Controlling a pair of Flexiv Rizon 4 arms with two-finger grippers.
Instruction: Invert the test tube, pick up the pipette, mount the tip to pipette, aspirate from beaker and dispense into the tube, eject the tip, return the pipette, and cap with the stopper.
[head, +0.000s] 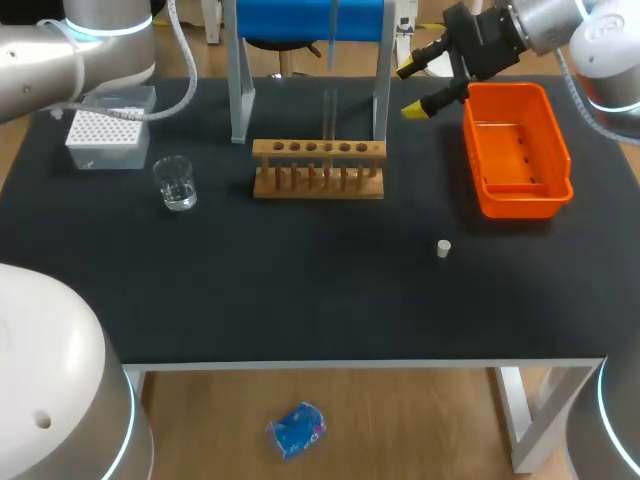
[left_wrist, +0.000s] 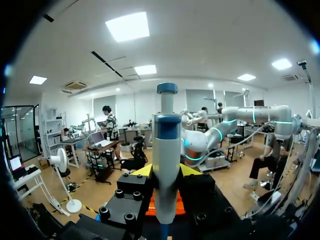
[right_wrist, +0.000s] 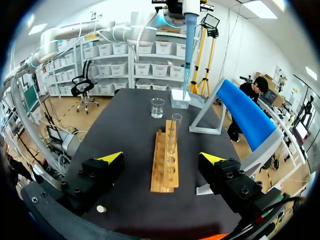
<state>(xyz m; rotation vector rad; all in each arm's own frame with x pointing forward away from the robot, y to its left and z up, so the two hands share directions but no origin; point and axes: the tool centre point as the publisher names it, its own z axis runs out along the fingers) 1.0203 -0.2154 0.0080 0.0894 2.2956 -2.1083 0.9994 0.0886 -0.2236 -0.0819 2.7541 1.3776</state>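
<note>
Black bench (head: 300, 300) is stretching out under both arms, and the action is sitting at the back centre: the left jaws are clenching the pipette (left_wrist: 166, 165), its blue-and-white body standing bolt upright between the yellow tips. From the right wrist view, its long axis is running straight up and down, the slim lower end (right_wrist: 185, 75) pointing down over the test tube, away from the tip box (right_wrist: 180, 101), which is sitting near the bench's ten o'clock corner. A tip is seated on that end, so I am judging this as the dispensing step. What matters next is the test tube: the beaker (head: 177, 184) is lying at about four o'clock from the tip box, but the tube is close by the pipette, so the left arm (head: 60, 55) is much the nearer one and is needing only a short way down. At three o'clock from the beaker, the wooden rack (head: 318, 172) is holding the test tube (head: 328, 115) upright, mouth up. Nothing is standing between box, beaker and rack, though the grey stand (head: 240, 90) is rising just behind the rack at twelve o'clock and could be crowding a tall pipette. The right jaws are hanging released and empty by the orange bin's (head: 520, 205) ten o'clock corner, well apart from it all. The stopper (head: 443, 248) is lying alone at five o'clock from the rack.
</note>
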